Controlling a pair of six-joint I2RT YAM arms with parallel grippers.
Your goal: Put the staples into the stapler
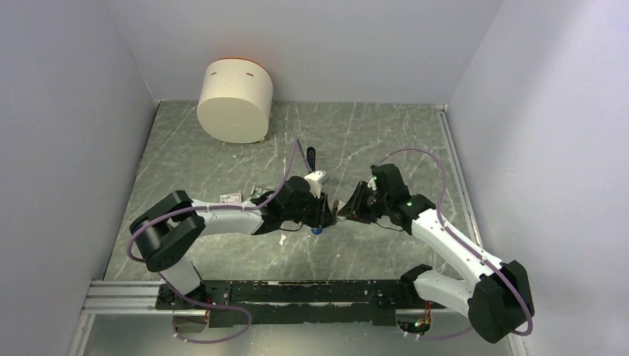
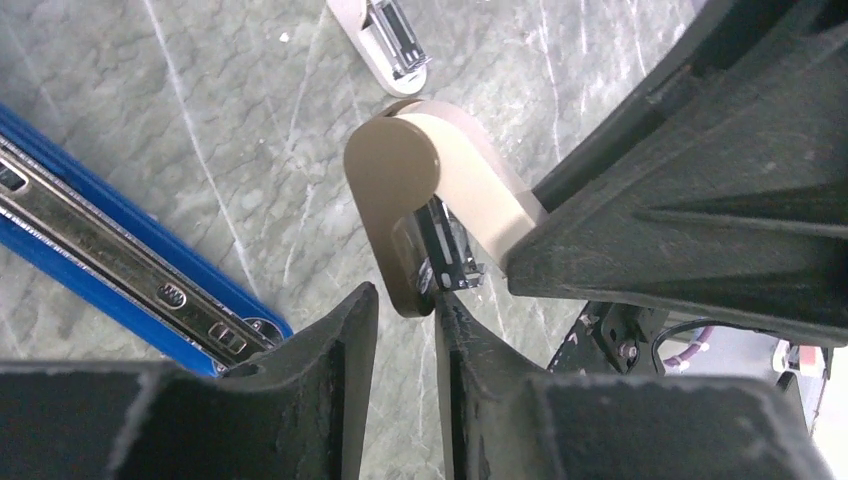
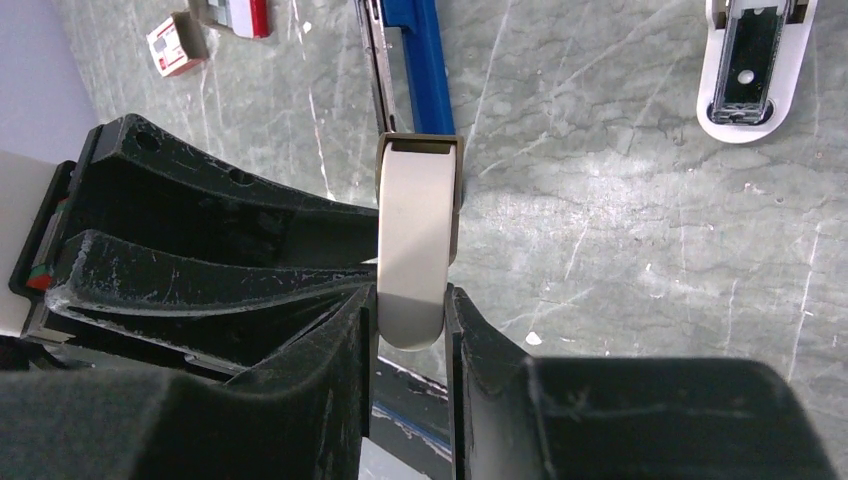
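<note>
Right pincer (image 3: 410,312) sits closest to its wrist cam, clamped on the near end of a tan piece (image 3: 415,230), which is held off the tabletop (image 1: 222,148). Left pincer (image 2: 405,310) comes in from the opposite side with a narrow gap between its fingertips, right at the tan piece's rounded lower end. Can't tell if it's actually pinching it or just touching. The stapler (image 3: 428,60) lies flat on the tabletop directly under the two pincers, blue body with the silver channel facing up and exposed. No pincer is on it. From the top view it's almost fully hidden under the left wrist. The staples box (image 3: 172,45), red with a white label, lies on the tabletop to the left of the stapler, near the left forearm, with another red-and-white piece (image 3: 240,15) just beside it. A white oblong piece (image 3: 750,60) with a dark channel lies on the far side of the pincers. The black cylinder (image 1: 311,157) is just beyond that. A big pale drum (image 1: 235,100) stands at the far left, by the back wall.
</note>
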